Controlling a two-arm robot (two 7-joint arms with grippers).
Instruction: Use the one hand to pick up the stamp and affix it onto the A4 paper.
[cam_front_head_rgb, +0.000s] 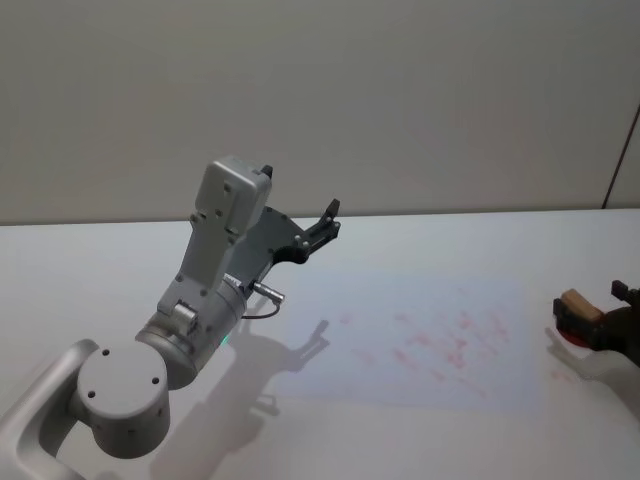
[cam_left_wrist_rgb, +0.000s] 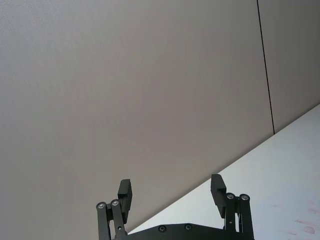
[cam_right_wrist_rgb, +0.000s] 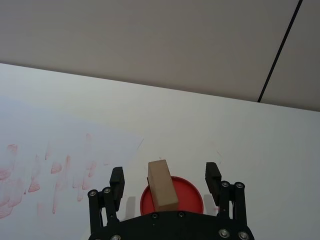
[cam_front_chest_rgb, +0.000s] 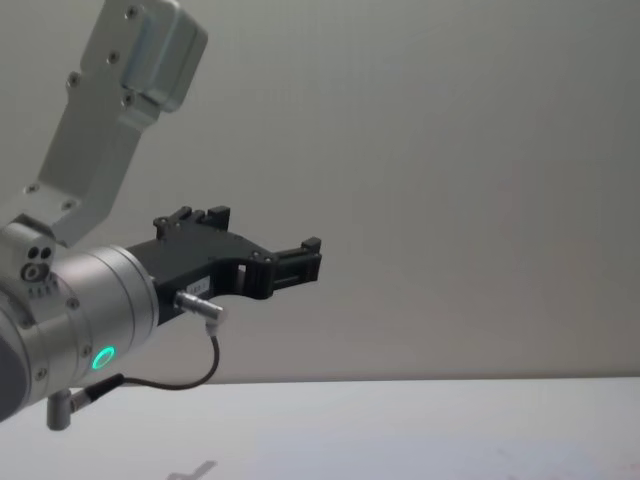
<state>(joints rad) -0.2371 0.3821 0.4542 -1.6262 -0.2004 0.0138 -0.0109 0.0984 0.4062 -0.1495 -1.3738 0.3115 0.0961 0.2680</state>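
Tan block on a red round base, the stamp (cam_front_head_rgb: 577, 306) stands at the right edge of the head view. It is on the white table (cam_front_head_rgb: 100, 270), just off the right side of the paper (cam_front_head_rgb: 420, 300). The paper lies flat in the middle-right of that frame, scattered with faint red marks (cam_front_head_rgb: 455, 345).

The right gripper (cam_right_wrist_rgb: 165, 171) shows at the same right edge, low over the table. Its jaws stand wide, one on each side of the stamp. The right wrist view shows a gap on both sides, so it grips nothing.

The left gripper (cam_front_head_rgb: 328, 222) sits just left of centre in the upper half of the head frame, on an arm that rises from the lower left corner. In the chest view it is left of centre, held well above the table and pointing toward the grey wall (cam_front_head_rgb: 420, 100). Its jaws are also spread wide, with nothing between them.
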